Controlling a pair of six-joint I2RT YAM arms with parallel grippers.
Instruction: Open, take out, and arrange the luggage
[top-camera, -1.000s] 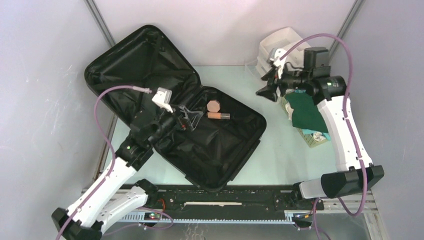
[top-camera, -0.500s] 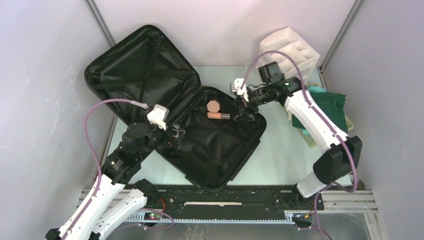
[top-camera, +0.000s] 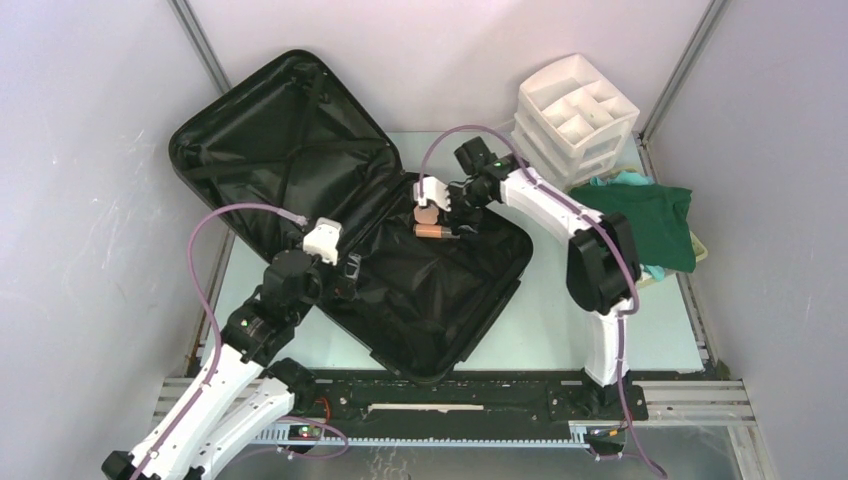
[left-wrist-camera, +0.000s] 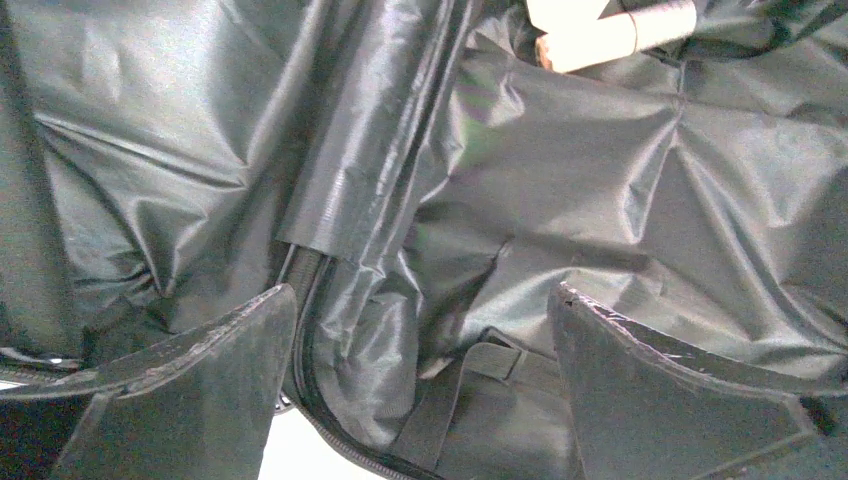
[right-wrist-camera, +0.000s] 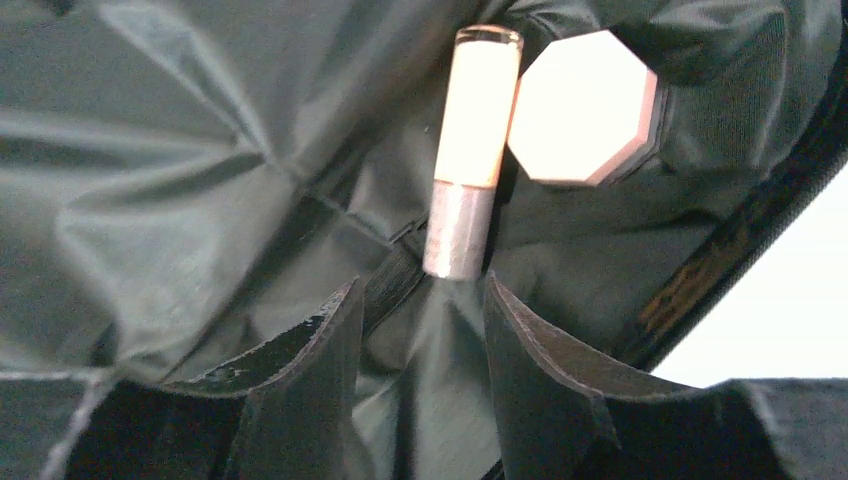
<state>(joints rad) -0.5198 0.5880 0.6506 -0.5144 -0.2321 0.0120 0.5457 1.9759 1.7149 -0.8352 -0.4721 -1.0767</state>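
Right gripper (right-wrist-camera: 420, 292) hangs part-open and empty, its fingertips just short of the pink-and-silver tube (right-wrist-camera: 468, 150) lying beside an octagonal compact (right-wrist-camera: 583, 108) in the luggage (top-camera: 300, 130) — spread open on the left of the table (top-camera: 646, 309). Closing off-centre could roll the round tube into the slack lining (right-wrist-camera: 200, 200), or pinch fabric instead — the left gripper (left-wrist-camera: 420, 300), wide open and empty, offers no backstop.
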